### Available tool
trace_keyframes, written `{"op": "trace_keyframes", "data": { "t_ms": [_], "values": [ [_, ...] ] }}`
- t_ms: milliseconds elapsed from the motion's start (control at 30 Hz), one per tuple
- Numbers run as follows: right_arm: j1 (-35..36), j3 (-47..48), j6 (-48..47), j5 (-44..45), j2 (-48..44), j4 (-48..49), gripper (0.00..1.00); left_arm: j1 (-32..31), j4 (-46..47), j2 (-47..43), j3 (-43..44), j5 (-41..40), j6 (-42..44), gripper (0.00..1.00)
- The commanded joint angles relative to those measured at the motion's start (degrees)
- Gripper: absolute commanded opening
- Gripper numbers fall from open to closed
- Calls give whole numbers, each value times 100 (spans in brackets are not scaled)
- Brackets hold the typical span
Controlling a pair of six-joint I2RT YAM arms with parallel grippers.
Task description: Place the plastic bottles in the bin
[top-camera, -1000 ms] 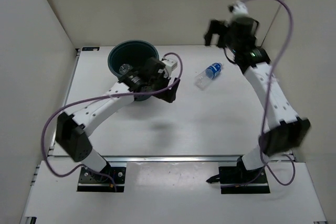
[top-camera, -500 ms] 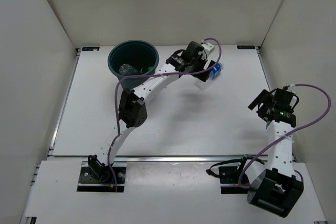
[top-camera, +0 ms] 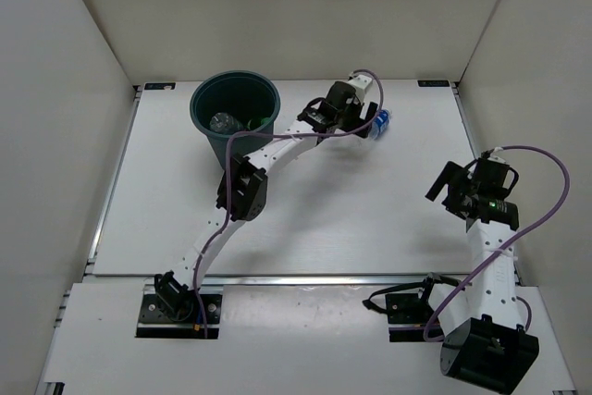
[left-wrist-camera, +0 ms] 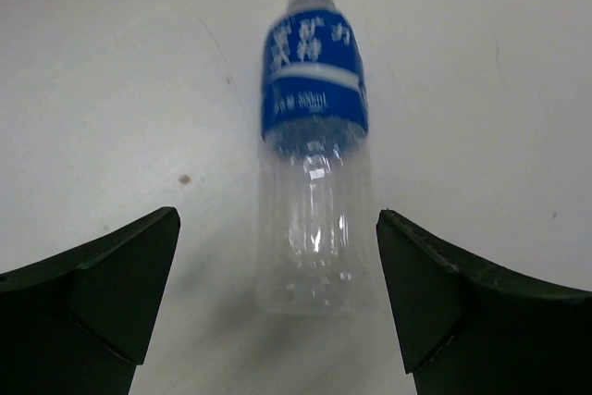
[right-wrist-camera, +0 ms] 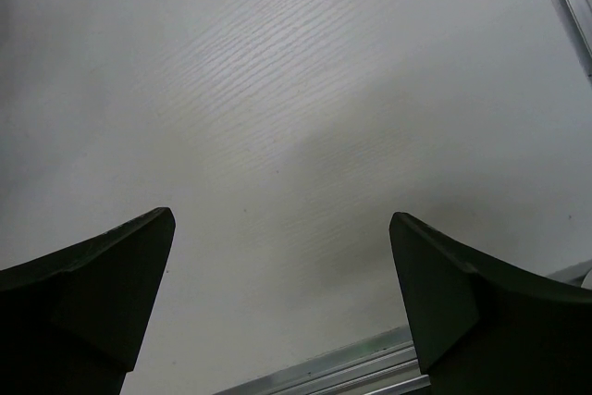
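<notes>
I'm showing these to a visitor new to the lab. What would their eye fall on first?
The left arm stretches far across the table, its open left tool poised over a clear blue-labelled bottle lying on its side. To the left of that stands the dark teal bin, with bottles visible inside. The right tool hangs open over the table near its right edge.
</notes>
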Motion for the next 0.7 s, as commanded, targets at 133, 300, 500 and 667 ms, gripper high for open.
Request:
{"op": "trace_keyframes", "data": {
  "t_ms": [133, 300, 500, 667],
  "values": [
    [99, 132, -261, -269, -138, 126, 100, 97, 1531, 131, 49, 514, -283, 98],
    [38, 140, -208, -392, -120, 152, 99, -149, 1849, 570, 285, 314, -580, 99],
    [12, 132, -86, -445, -251, 205, 100, -271, 1577, 835, 479, -62, -793, 99],
    [12, 123, -15, -542, -375, 302, 99, -404, 859, 782, 531, -943, -1676, 99]
  ]
}}
